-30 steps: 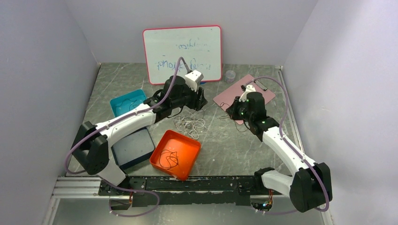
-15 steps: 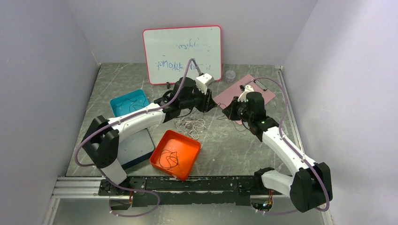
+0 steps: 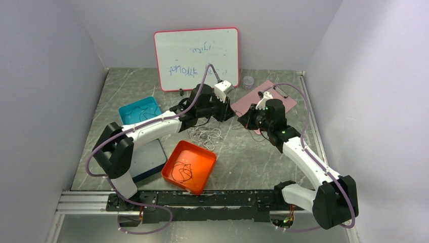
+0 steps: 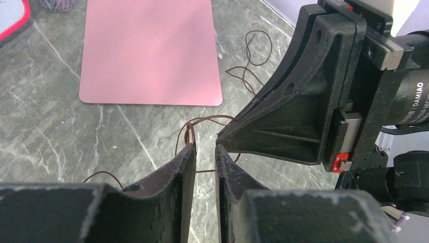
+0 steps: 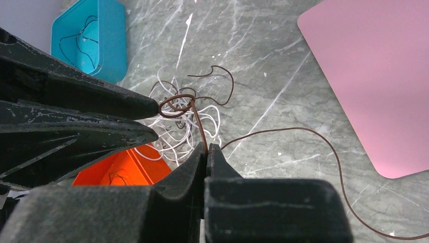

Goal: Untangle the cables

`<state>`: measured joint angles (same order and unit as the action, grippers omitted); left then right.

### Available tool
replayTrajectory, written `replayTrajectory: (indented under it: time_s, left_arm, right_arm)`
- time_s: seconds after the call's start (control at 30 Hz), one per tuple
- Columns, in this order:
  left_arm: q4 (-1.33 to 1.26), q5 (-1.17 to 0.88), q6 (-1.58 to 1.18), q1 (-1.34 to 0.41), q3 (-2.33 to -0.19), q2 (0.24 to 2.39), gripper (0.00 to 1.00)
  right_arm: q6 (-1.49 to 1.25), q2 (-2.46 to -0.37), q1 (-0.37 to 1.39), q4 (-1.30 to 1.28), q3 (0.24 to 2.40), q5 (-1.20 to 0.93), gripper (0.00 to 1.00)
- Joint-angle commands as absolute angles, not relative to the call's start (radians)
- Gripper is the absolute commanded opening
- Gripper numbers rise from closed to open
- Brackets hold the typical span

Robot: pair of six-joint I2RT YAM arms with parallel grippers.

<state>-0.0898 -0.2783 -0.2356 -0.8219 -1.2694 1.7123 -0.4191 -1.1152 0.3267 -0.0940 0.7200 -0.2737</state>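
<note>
Clearly, a thin brown cable [image 5: 200, 126] is pinched by the closed right gripper [image 5: 206, 148], while its small loop is seen just at the tips of the slightly parted left gripper [image 4: 206, 148]

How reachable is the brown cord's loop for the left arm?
Probably yes: the left gripper has its tips right at the loop of the brown cord, jaws slightly apart, unobstructed. The right gripper pinches the same cord close by, leaving little room.
</note>
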Motion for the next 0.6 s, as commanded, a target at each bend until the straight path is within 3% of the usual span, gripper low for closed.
replayTrajectory:
  time_s: [0.0, 0.13, 0.57]
  left_arm:
    - [-0.139, -0.301, -0.239, -0.828, -1.308, 1.73, 0.24]
    - [-0.132, -0.298, -0.238, -0.828, -1.312, 1.74, 0.22]
    - [-0.111, -0.216, -0.223, -0.828, -1.297, 1.73, 0.32]
  right_arm:
    - [-0.429, -1.099, 0.33, -0.066, 0.742, -0.294, 0.0]
    - [-0.432, -1.095, 0.33, -0.063, 0.742, -0.299, 0.0]
    - [-0.428, -1.098, 0.33, -0.065, 0.745, -0.297, 0.0]
